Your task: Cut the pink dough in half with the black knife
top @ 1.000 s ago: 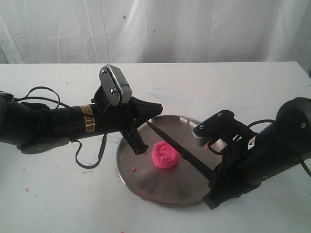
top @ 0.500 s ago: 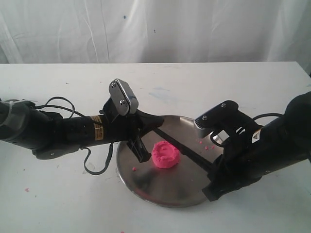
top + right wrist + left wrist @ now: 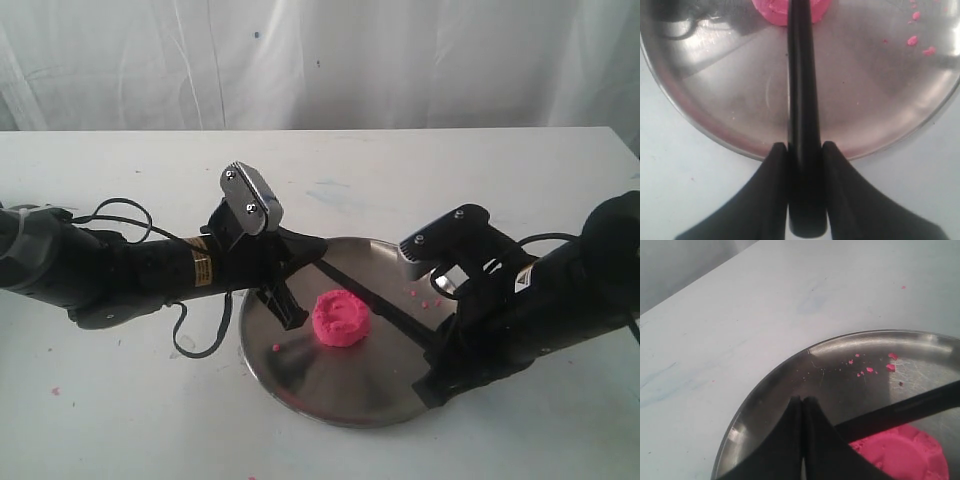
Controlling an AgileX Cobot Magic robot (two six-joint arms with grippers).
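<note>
The pink dough (image 3: 341, 318) is one round dimpled puck near the middle of the round steel plate (image 3: 330, 385). My right gripper (image 3: 438, 350) is shut on the handle of the black knife (image 3: 375, 305). The blade slants over the plate just behind the dough. In the right wrist view the knife (image 3: 801, 75) runs straight out from the gripper (image 3: 804, 146) across the plate (image 3: 715, 100) to the dough (image 3: 771, 10). My left gripper (image 3: 320, 248) is shut and empty over the plate's far-left rim. In its view the gripper (image 3: 802, 399) covers the tip of the blade (image 3: 900, 410), with the dough (image 3: 905, 452) beside it.
Small pink crumbs (image 3: 890, 367) lie on the plate's far side, and a few more (image 3: 425, 295) near its right rim. The white table (image 3: 150, 420) ends at a white curtain (image 3: 320, 60) behind. A black cable loop (image 3: 195, 335) hangs under the left arm.
The left arm has dropped lower and turned, its shut fingers now close over the plate's rim. The right arm with the knife shifted slightly. The dough has not moved.
</note>
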